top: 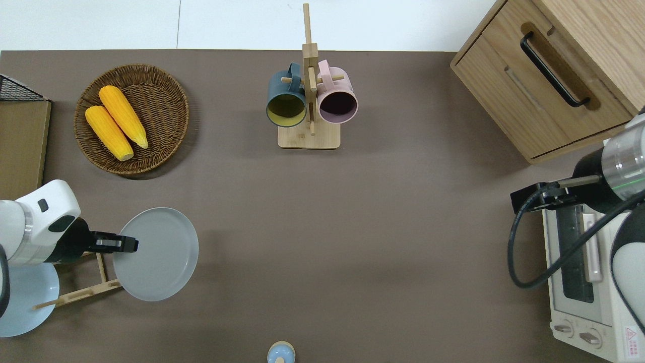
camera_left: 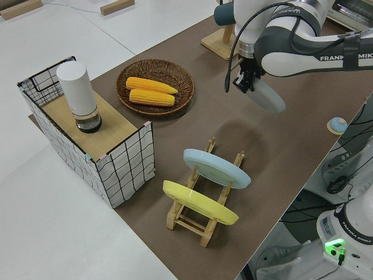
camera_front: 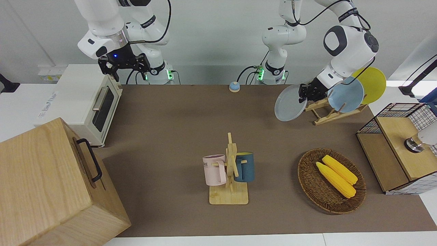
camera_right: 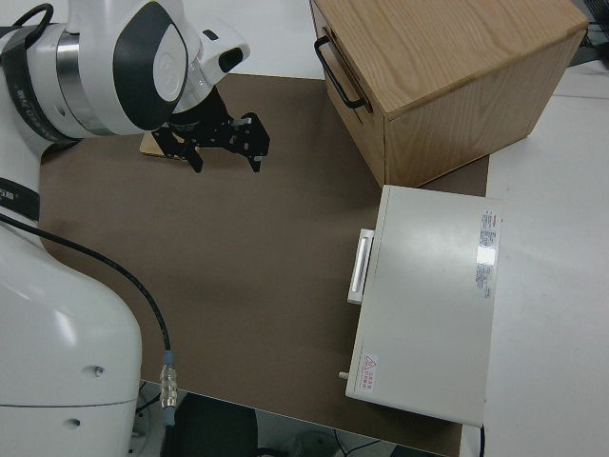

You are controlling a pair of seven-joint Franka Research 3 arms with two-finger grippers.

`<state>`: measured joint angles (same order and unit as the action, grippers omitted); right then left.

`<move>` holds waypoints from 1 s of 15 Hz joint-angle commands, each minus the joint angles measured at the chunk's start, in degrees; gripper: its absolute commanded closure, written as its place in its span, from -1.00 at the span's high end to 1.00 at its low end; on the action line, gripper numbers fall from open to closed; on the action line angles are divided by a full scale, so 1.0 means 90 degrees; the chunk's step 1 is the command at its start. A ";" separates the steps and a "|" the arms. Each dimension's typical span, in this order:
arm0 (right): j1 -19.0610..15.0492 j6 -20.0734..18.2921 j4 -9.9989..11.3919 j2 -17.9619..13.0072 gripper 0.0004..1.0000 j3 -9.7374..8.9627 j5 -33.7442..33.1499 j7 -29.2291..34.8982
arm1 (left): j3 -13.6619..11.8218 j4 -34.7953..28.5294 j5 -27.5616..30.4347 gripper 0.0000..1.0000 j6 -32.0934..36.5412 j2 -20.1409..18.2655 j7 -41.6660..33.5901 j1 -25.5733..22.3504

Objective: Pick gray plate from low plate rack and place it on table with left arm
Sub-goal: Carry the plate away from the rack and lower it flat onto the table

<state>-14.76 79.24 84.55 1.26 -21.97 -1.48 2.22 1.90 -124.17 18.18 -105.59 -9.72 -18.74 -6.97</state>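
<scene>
The left gripper (top: pixel 132 244) pinches the rim of the gray plate (top: pixel 158 254), holding it in the air over the table (top: pixel 352 212) just beside the low plate rack (top: pixel 80 292), on the side toward the middle of the table. In the front view the plate hangs tilted, its face turned partly toward the camera, and it is clear of the rack's pegs. A shadow lies on the brown surface under it.

The low plate rack (camera_left: pixel 201 219) stands near the left arm's end of the table and carries two other plates leaning in its slots: a light blue plate (camera_left: pixel 217 168) and a yellow plate (camera_left: pixel 199 202), the yellow one closer to the table's end.

Farther from the robots than the rack sits a wicker basket (top: pixel 166 101) with two ears of corn (top: pixel 116 122) lying side by side in it. A wire-sided crate (camera_left: pixel 122 169) with a wooden top stands at the left arm's end, a white cylinder (camera_left: pixel 78 96) upright on it.

Near the middle of the table a wooden mug tree (top: pixel 309 101) holds a dark teal mug (top: pixel 285 101) and a pink mug (top: pixel 337 98).

The right arm is parked; the right gripper (camera_right: pixel 224 143) has its fingers spread apart
</scene>
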 commanded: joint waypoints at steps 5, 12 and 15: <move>-0.0156 -0.0074 -0.0049 -0.0013 0.97 -0.0137 -0.0041 0.0075 | -0.0055 -0.0626 0.0274 -0.78 -0.0757 0.0112 -0.0223 0.0062; -0.0156 -0.0074 -0.0039 -0.0013 0.97 -0.0137 -0.0041 0.0075 | -0.0055 -0.0920 0.0392 -0.76 -0.1060 0.0405 -0.0232 0.0199; -0.0156 -0.0074 -0.0049 -0.0013 0.97 -0.0137 -0.0041 0.0075 | -0.0055 -0.0950 0.0723 -0.75 -0.1090 0.0630 -0.0797 0.0189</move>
<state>-14.76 79.24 84.55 1.26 -21.97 -1.48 2.22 2.00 -131.62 21.83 -113.74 -5.73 -21.96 -6.19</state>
